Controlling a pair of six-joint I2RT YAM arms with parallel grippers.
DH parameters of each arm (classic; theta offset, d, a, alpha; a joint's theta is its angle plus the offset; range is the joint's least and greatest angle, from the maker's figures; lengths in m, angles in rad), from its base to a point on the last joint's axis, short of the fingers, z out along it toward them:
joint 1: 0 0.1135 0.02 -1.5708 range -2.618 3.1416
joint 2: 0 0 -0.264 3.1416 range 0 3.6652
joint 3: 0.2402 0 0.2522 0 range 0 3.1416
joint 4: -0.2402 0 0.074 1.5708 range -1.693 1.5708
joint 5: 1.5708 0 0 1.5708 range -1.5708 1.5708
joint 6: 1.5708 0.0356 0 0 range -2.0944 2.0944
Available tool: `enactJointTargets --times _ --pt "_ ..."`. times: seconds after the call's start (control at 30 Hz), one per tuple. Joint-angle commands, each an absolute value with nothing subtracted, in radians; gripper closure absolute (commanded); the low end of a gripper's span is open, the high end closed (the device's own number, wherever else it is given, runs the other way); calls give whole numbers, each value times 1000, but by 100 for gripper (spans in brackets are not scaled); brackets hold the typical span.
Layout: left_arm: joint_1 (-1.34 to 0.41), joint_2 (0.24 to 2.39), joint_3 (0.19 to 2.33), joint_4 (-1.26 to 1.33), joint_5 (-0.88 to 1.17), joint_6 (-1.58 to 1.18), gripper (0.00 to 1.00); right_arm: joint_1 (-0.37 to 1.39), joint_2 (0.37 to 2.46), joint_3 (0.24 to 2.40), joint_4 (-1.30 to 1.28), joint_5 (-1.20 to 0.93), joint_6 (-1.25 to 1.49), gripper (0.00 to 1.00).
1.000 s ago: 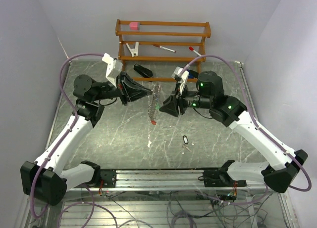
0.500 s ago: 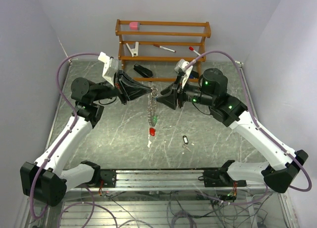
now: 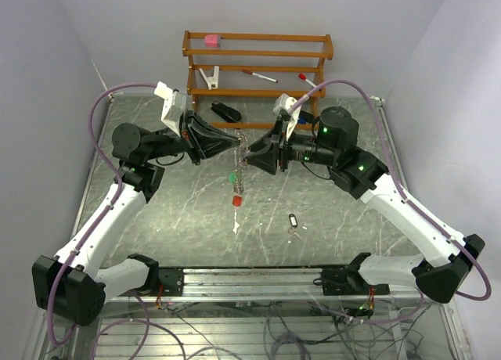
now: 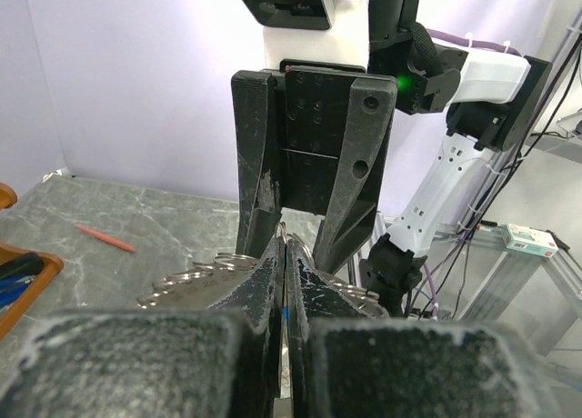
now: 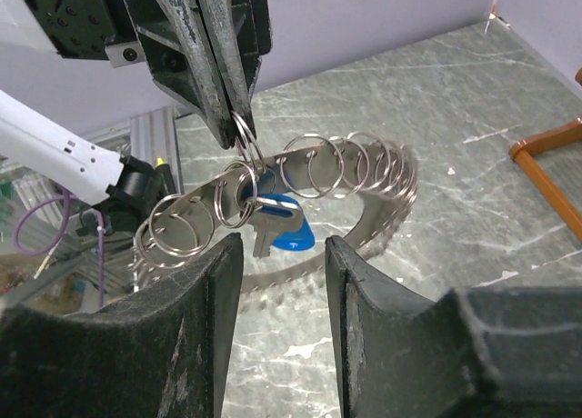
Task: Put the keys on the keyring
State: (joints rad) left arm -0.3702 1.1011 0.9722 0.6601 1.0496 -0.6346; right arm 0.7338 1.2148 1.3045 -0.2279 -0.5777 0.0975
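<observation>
The keyring (image 3: 243, 158), a large toothed silvery band carrying several small split rings, hangs off the table between both grippers. My left gripper (image 3: 239, 144) is shut on it; the left wrist view (image 4: 285, 243) shows the pads pinching one small ring, with the band (image 4: 195, 280) spreading to both sides. My right gripper (image 3: 252, 152) is open and empty, its jaws just below the band (image 5: 364, 177) in the right wrist view (image 5: 280, 265). A blue-tagged key (image 5: 284, 225) hangs on a small ring. Green-tagged (image 3: 232, 176) and red-tagged (image 3: 236, 199) keys dangle below. A black-tagged key (image 3: 293, 219) lies on the table.
A wooden rack (image 3: 258, 56) stands at the back with a pink eraser (image 3: 211, 40), a clip (image 3: 210, 78) and red-capped pens (image 3: 258, 76). A black stapler (image 3: 225, 111) lies in front of it. A white mark in the tabletop's marble pattern shows near the front.
My right gripper has moved up and left, close to the keyring. The ring has swung, and the red and green tags have shifted left. The left gripper keeps its hold.
</observation>
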Motion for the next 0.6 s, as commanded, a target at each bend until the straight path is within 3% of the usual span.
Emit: enactJointTargets --times 0.0,0.43,0.57 --pt "-369 1085 975 729 1019 -656 93 746 1227 1299 -162 -597 103 59" --pt "-370 1081 970 754 1018 -688 93 759 1263 1280 -49 -615 122 59" --pt "-370 1077 968 762 1017 -698 93 758 1279 1283 -38 -616 133 64"
